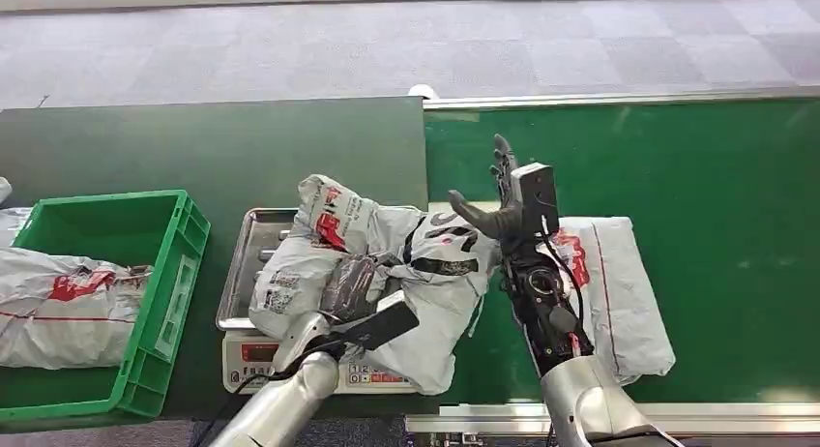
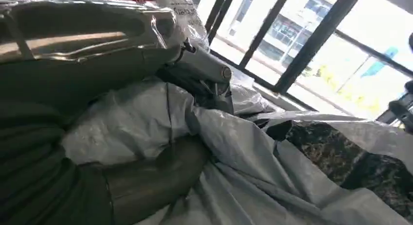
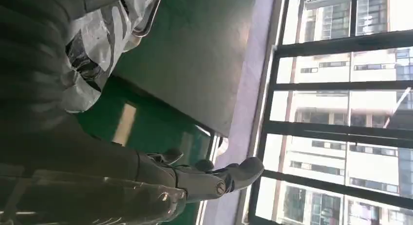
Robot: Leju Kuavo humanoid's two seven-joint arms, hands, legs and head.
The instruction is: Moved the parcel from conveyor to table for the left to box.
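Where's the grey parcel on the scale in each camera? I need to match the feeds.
Head view: parcel at centre, on the scale tray.
Left wrist view: parcel across the lower half.
Right wrist view: parcel at upper left.
Shared landmark, head and right wrist views only: the tray's steel rim.

the parcel (image 1: 387, 273) is pale grey with red and black print. the crate (image 1: 164, 283) is bright green, the conveyor (image 1: 677, 166) green, the table (image 1: 213, 147) darker green, the floor (image 1: 387, 41) grey-checked.
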